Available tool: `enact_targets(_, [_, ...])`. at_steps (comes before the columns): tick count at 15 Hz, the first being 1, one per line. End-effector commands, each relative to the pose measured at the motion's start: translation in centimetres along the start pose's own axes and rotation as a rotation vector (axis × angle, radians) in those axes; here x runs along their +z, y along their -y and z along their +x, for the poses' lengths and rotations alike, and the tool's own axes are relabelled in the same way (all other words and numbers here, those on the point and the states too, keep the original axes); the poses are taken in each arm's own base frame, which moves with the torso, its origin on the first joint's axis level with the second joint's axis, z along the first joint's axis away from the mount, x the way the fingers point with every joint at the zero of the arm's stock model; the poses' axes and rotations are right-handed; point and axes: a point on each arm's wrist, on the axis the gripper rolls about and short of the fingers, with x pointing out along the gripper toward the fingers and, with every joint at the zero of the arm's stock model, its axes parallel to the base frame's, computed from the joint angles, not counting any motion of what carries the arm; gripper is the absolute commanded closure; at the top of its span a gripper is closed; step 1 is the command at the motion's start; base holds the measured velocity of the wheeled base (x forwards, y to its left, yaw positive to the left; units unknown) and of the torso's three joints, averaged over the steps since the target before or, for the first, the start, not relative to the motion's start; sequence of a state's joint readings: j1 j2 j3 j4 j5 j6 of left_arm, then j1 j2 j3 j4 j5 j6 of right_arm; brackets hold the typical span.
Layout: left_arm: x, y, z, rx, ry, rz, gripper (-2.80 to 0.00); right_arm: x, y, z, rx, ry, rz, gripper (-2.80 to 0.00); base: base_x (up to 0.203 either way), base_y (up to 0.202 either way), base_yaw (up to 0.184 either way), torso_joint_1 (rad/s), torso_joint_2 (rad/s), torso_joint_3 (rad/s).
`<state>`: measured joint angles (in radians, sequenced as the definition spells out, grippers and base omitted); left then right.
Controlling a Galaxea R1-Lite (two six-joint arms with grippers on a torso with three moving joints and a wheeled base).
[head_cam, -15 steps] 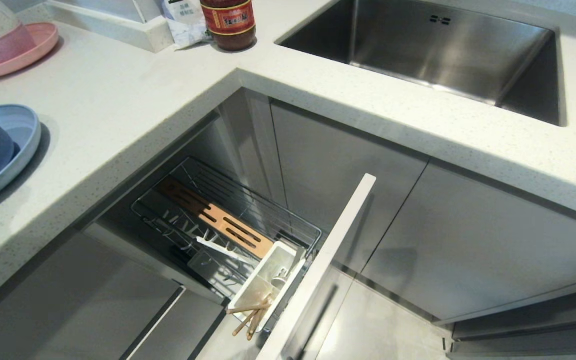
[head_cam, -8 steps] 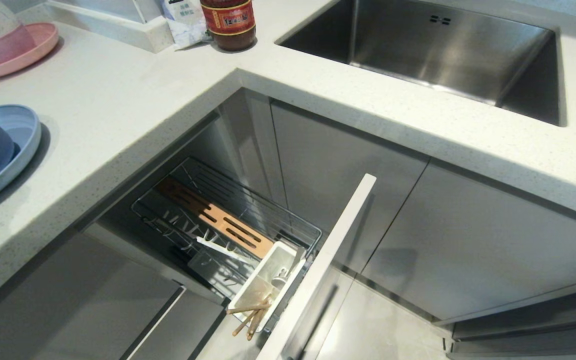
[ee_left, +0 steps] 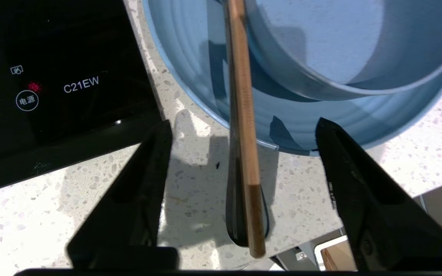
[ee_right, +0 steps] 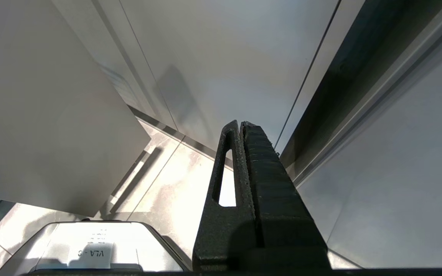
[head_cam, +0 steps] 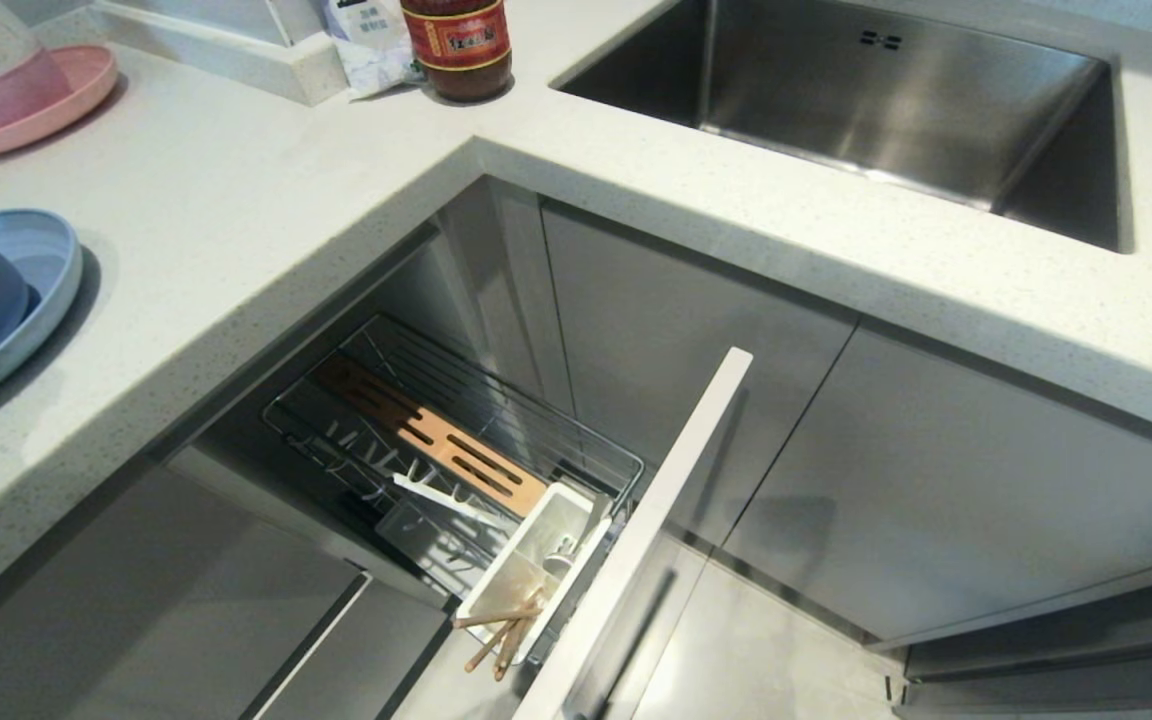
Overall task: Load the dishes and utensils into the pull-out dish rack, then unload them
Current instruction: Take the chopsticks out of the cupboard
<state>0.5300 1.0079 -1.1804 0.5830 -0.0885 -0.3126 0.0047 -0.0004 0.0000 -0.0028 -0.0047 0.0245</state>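
My left hand (ee_left: 240, 153) hangs open over one chopstick (ee_left: 244, 122), which leans on the blue plate (ee_left: 190, 69) rim, tail end jutting out over the counter (ee_left: 190, 180). It looks light, stiff and smooth, likely to roll; I'd pinch mid-shaft. My right hand (ee_right: 243, 126) is closed, parked.

On my left wrist feed the black cooktop panel (ee_left: 52, 76) reads "C21EW" in white, and at about eight o'clock from that a ringed button carries the characters "电源", with a red dot just above it. On my head feed the dark jar's red label (head_cam: 456, 35) bears characters too small to read. On the right wrist feed, the white label (ee_right: 94, 251) shows upside-down letters reading "VLA".
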Motion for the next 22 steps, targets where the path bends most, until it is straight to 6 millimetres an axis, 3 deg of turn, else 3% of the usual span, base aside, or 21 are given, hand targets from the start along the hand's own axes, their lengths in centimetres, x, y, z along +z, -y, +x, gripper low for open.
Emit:
enact_targets(1, [0.0,0.1,-1.0,-0.012,0.028,0.004,-2.8,0.0,0.0,0.0,0.001,0.002,0.0,0.0,0.0,0.0,0.0,0.0,0.0,0.0])
enact_targets(7, [0.1,0.6,-5.2,-0.053,0.234,0.004,-2.8,0.0,0.0,0.0,0.002,0.002,0.0,0.0,0.0,0.0,0.0,0.0,0.0,0.0])
enact_targets(8, [0.5,0.8,-6.4,-0.067,0.33,0.005,0.0,0.0,0.0,0.0,0.001,0.001,0.0,0.0,0.0,0.0,0.0,0.0,0.0,0.0])
enact_targets(13, [4.6,2.3,-11.7,-0.273,0.692,-0.009,0.0,0.0,0.0,0.0,0.0,0.001,0.0,0.0,0.0,0.0,0.0,0.0,0.0,0.0])
enact_targets(16, [8.3,3.7,-13.6,-0.441,0.779,-0.069,0.0,0.0,0.0,0.0,0.0,0.003,0.0,0.0,0.0,0.0,0.0,0.0,0.0,0.0])
enact_targets(19, [9.9,5.2,-11.0,-0.54,0.585,-0.3,0.0,0.0,0.0,0.0,0.0,0.002,0.0,0.0,0.0,0.0,0.0,0.0,0.0,0.0])
enact_targets(22, [9.4,7.3,-8.8,-0.671,0.319,-0.31,0.0,0.0,0.0,0.0,0.001,0.002,0.0,0.0,0.0,0.0,0.0,0.0,0.0,0.0])
